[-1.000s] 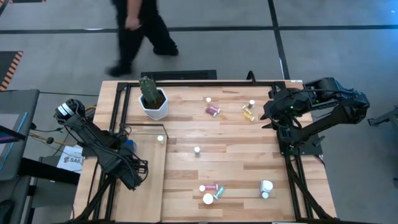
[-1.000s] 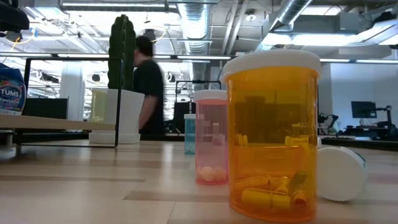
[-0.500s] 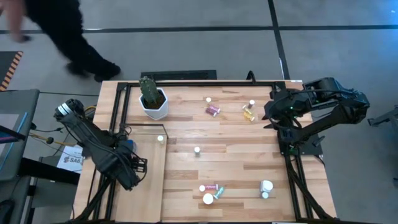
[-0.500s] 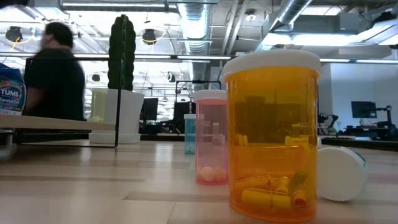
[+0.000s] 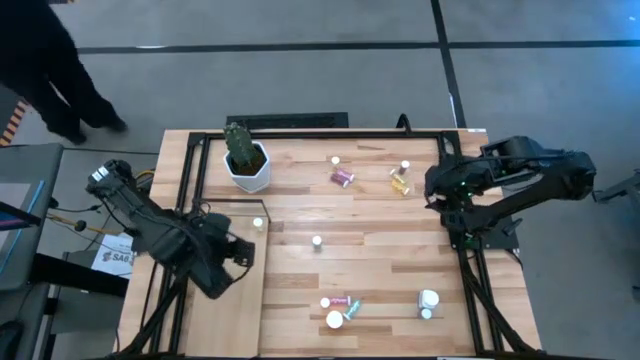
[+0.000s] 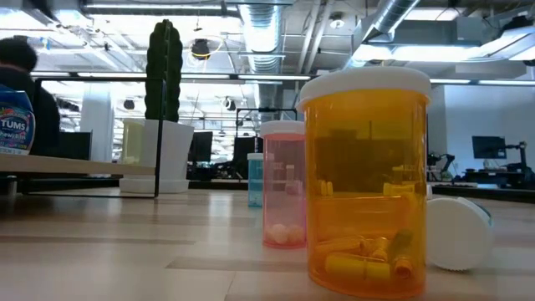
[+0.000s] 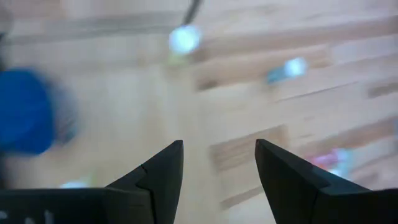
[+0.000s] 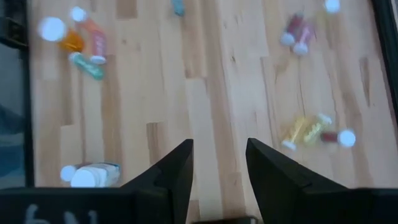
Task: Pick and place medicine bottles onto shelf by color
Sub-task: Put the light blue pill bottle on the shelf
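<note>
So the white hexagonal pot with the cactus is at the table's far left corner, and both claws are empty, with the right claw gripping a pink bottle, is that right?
Not quite. The white hexagonal pot does sit near the far left corner, but the right claw grips nothing: the right wrist view shows open fingers with bare wood between them. The left claw is empty too.

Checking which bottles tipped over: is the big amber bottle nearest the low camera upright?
Upright: the amber white-capped bottle stands on its base, cap on top.
</note>
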### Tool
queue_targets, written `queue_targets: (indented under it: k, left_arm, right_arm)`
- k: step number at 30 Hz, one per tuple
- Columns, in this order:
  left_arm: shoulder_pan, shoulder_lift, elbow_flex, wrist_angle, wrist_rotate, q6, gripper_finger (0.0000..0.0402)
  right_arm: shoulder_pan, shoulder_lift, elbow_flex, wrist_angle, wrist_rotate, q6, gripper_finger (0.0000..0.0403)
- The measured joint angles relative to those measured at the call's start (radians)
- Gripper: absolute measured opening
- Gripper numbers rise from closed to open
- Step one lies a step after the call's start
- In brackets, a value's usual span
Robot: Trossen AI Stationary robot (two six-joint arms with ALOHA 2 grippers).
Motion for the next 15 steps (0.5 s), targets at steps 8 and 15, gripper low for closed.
queue_targets:
  k: [8, 15]
  left_arm:
    - [0.197, 0.037, 0.017, 0.386, -0.014, 0.559, 0.0185]
    - [0.340, 0.117, 0.017, 0.686, 0.124, 1.008, 0.0185]
  right_arm:
    - [0.003, -0.095, -0.256, 0.133, -0.002, 0.184, 0.0167]
    - [0.036, -0.112, -0.349, 0.209, -0.004, 0.276, 0.0164]
